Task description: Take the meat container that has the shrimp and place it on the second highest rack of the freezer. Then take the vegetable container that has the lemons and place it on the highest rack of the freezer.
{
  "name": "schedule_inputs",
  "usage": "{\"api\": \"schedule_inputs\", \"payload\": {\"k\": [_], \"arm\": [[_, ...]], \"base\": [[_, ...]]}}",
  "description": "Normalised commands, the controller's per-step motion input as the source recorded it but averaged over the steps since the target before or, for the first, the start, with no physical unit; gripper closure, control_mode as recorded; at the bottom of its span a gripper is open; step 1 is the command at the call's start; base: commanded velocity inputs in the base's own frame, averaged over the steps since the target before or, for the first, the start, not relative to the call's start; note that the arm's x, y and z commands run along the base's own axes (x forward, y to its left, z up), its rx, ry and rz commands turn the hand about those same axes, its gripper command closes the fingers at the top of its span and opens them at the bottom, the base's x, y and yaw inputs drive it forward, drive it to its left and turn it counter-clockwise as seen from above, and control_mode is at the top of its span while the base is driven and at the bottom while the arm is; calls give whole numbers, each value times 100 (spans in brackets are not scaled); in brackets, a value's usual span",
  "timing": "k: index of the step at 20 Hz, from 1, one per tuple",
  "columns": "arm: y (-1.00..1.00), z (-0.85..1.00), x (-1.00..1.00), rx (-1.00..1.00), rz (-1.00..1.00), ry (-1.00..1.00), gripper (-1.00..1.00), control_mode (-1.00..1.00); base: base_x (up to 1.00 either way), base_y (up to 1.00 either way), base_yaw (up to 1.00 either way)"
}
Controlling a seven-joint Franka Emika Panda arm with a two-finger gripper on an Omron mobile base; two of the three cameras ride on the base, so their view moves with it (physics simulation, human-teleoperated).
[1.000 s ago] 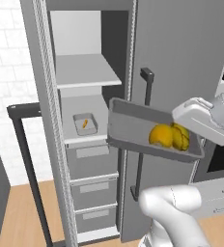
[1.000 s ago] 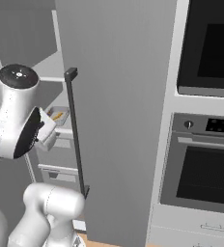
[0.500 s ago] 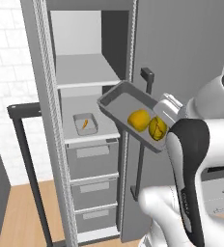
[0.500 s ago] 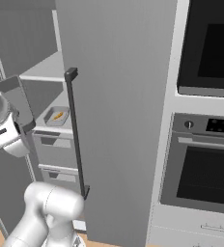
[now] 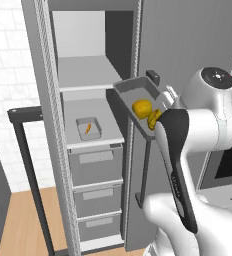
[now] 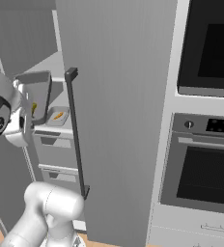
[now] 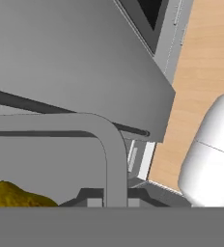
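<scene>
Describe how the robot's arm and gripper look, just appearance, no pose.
The arm is glossy white, built of rounded, bulging segments, with a long black panel running down one link and dark grey circular caps at the joints. No loose cables show. The gripper appears as a white hand with small blocky finger tips.

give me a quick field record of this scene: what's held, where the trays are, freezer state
held: lemon tray, tilted, two lemons in it
gripper: shut on the lemon tray's rim
shrimp tray: on the lower shelf, shrimp inside
upper shelf: bare; lemon tray not yet on it
freezer: door open, three drawers shut below the shelves
ovens: right of the freezer
</scene>
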Motion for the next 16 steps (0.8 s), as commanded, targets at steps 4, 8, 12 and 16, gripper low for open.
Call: {"api": "schedule_inputs", "payload": {"k": [4,8,12,16], "arm": [[16,1,27,18,-1,11,100,-100],[43,0,23,8,-1,3,100,-100],[61,1,29,0,-13,-9,100,-100],[44,0,59,1,-25,-4,100,-100]], "base": [[0,0,0],[0,0,0],[0,0,0],[0,0,0]]}}
